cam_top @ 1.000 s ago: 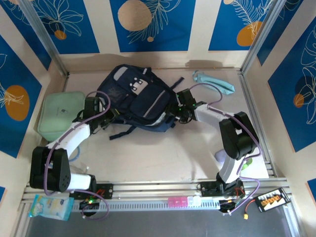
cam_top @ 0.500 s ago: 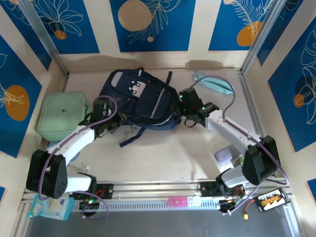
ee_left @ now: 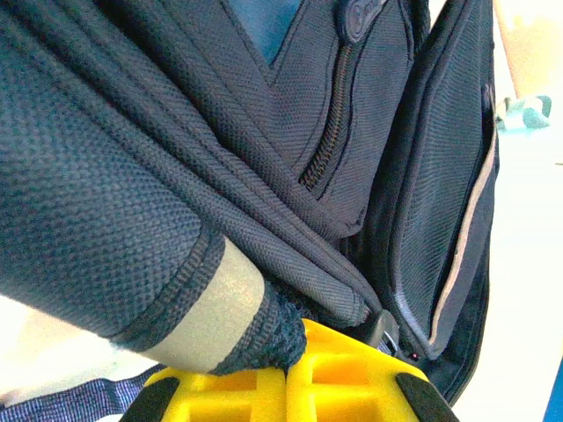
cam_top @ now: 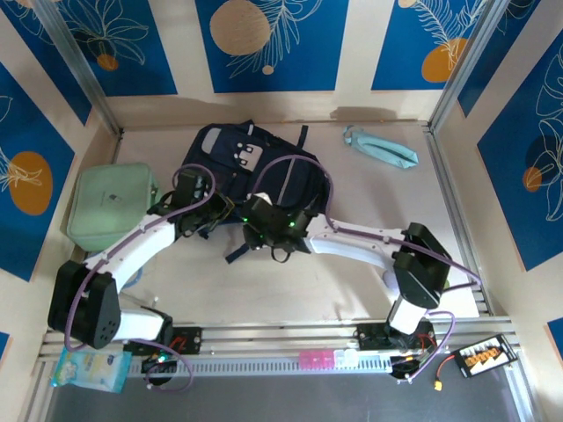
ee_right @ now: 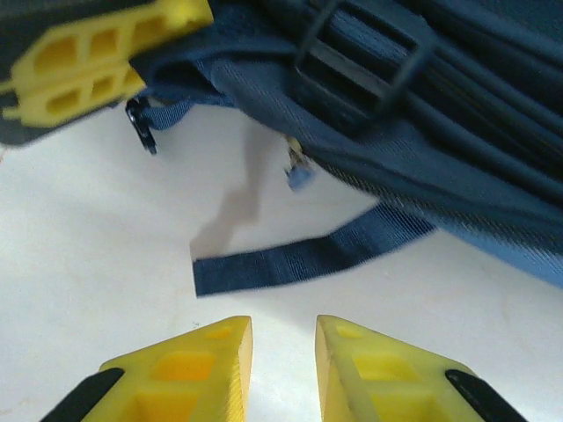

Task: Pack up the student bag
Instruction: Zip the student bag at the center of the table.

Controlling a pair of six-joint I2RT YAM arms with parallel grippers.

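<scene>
A large navy-blue student bag (cam_top: pixel 211 154) is seen from above, lying flat toward the back of a pale table (cam_top: pixel 334 281), slightly left of centre. A white rectangular buckle patch (cam_top: pixel 244 156) is set near its top, and a thin light stripe (cam_top: pixel 283 180) runs across the front pocket. Whether anything is inside the bag cannot be told. In the left wrist view, the bag (ee_left: pixel 176 132) is shown as folds of woven navy fabric with a dark zipper (ee_left: pixel 330 132) closed down the middle and a pale trim band along one edge.

A pale mint-green flat case (cam_top: pixel 110 207) is placed at the left wall, just beside the bag but apart from it. Its contents are hidden. A narrow light-blue pouch (cam_top: pixel 380 147) lies near the back right corner, well apart from the bag.

The left gripper (cam_top: pixel 214 214) is clenched on the near edge of the bag. In its own view the yellow fingers (ee_left: pixel 352 387) are pressed together with the fabric edge pinched between them.

The right gripper (cam_top: pixel 255 236) is held just in front of the bag's near edge, close beside the left one. In its own view (ee_right: pixel 283 352) the jaws are parted a little over bare table, with nothing between them. A loose navy strap (ee_right: pixel 308 255) lies flat ahead of them.
</scene>
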